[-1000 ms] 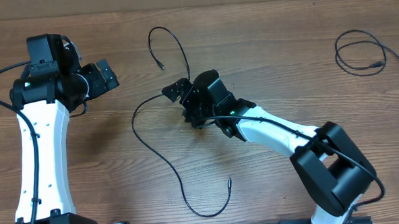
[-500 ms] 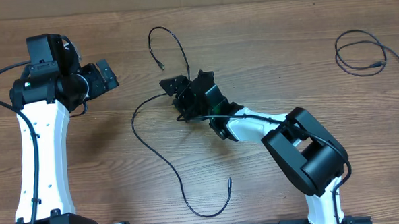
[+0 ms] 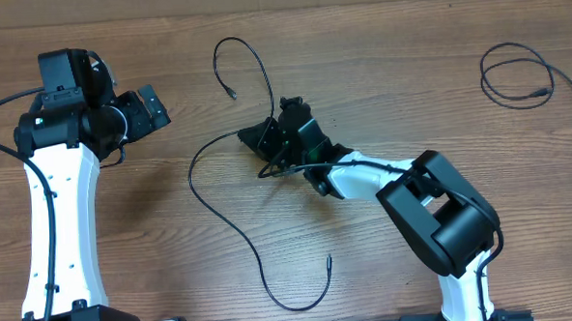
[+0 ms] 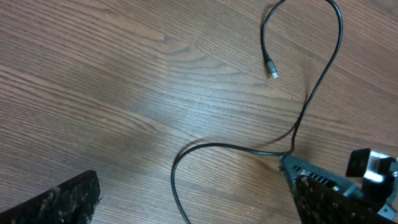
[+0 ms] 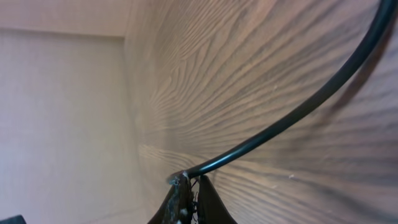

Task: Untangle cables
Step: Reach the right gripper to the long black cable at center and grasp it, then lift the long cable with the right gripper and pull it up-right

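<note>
One long black cable (image 3: 198, 188) lies across the middle of the table. Its small plug (image 3: 231, 93) is at the top and its other end (image 3: 328, 260) is near the front. My right gripper (image 3: 246, 136) is down at the bend between the upper loop and the lower sweep, shut on the cable (image 5: 292, 118), which leaves its fingertips (image 5: 180, 182) and runs up to the right. The left wrist view shows that same bend (image 4: 292, 149) by the right gripper (image 4: 286, 165). My left gripper (image 3: 146, 107) hangs open to the left, holding nothing. A second cable (image 3: 514, 73) lies coiled at the far right.
The white left arm (image 3: 60, 199) runs along the table's left side. The right arm's links (image 3: 434, 222) cross the front right. The table's back edge (image 3: 357, 4) meets a tan wall.
The right gripper's jaws have gone from open to shut on the cable at the bend, and its wrist has turned a little. The left arm has not moved.
</note>
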### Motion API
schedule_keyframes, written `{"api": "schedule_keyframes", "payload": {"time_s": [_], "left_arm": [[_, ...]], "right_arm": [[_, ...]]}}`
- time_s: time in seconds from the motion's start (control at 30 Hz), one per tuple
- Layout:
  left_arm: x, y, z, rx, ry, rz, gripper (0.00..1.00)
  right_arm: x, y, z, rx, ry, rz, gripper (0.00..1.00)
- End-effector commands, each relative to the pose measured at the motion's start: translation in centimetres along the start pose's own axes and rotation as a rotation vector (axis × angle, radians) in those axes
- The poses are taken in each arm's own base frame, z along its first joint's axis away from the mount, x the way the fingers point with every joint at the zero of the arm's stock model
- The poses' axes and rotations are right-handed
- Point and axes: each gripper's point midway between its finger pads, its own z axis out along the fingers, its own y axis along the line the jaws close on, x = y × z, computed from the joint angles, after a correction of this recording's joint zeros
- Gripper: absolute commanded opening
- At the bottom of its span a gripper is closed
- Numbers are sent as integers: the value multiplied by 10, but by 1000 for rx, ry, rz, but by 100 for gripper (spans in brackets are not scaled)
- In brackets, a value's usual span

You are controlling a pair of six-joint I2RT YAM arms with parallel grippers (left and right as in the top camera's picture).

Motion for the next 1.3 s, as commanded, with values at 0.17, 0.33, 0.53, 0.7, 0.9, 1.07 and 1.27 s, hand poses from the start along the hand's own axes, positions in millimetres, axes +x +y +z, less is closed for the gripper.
{"api": "schedule_keyframes", "payload": {"time_s": [0.17,0.33,0.53,0.7,0.9,1.07,1.27], "left_arm": [[-4,-1,-2,-2,-10,22,99],[-4,-1,-2,-2,-10,22,100],[-4,-1,-2,-2,-10,22,99],[-4,-1,-2,-2,-10,22,99],[-4,-1,-2,-2,-10,22,100],[-4,-1,-2,-2,-10,22,100],[-4,-1,-2,-2,-10,22,99]], "right_arm": [[-11,-23,-33,2,242,-16,4],[2,-18,-43,-30,358,78,51],[24,-14,-21,48,278,240,100],[20,-23,0,134,6,310,100],[-4,6,3,37,-322,229,98],[-15,27,5,-77,-381,222,88],[-19,27,19,-86,-370,224,83]]}}
